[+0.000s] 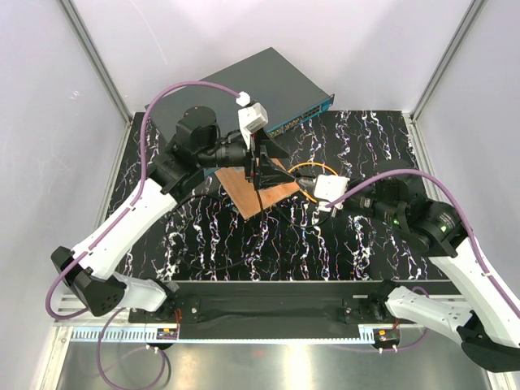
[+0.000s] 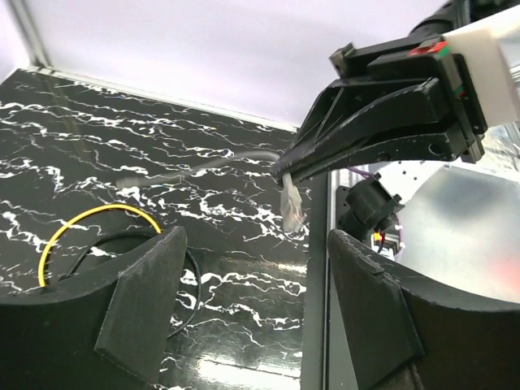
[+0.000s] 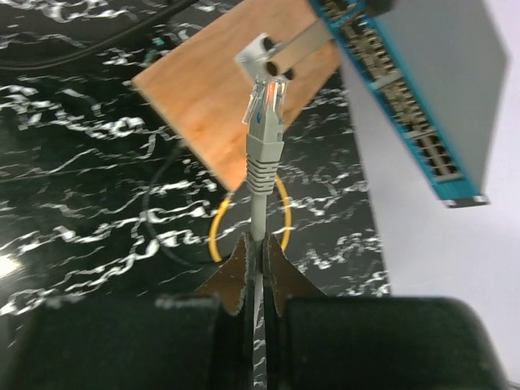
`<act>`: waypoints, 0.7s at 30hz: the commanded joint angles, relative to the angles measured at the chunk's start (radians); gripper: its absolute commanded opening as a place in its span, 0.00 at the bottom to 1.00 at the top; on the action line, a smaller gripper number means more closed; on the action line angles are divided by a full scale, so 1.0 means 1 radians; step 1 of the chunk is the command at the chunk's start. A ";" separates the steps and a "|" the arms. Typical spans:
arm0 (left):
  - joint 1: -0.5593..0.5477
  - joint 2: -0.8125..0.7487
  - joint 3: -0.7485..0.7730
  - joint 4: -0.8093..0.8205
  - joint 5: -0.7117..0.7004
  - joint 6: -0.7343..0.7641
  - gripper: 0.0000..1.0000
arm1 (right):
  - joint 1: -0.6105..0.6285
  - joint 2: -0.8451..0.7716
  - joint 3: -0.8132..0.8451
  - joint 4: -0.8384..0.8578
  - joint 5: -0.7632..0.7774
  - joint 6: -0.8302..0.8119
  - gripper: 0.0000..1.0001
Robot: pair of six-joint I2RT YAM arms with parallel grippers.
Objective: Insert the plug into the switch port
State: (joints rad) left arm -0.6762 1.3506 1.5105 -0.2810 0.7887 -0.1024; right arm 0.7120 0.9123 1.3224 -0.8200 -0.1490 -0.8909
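Note:
The switch [image 1: 248, 81], a flat dark blue-grey box, lies at the back centre with its teal port face [image 1: 302, 119] turned to the front right. In the right wrist view the switch [image 3: 443, 65] shows its row of sockets at the upper right. My right gripper [image 3: 258, 253] is shut on the grey cable just behind the clear plug [image 3: 264, 110], held above the table and pointing toward the wooden board, left of the ports. The left wrist view shows the plug [image 2: 291, 207] hanging from the right gripper [image 2: 286, 171]. My left gripper [image 2: 252, 301] is open and empty over the board [image 1: 266, 161].
A brown wooden board [image 1: 256, 193] with a small metal bracket [image 3: 266, 55] lies in front of the switch. A yellow cable loop [image 1: 318, 169] and thin black cables lie on the black marbled mat beside it. White walls enclose the table.

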 commanded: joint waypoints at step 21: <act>-0.100 0.032 0.004 0.000 0.078 0.029 0.57 | 0.009 0.060 0.115 -0.114 -0.129 0.106 0.00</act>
State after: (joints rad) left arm -0.7689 1.3849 1.5093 -0.2913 0.8574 -0.0998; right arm 0.7128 0.9764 1.3987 -0.9421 -0.2562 -0.8024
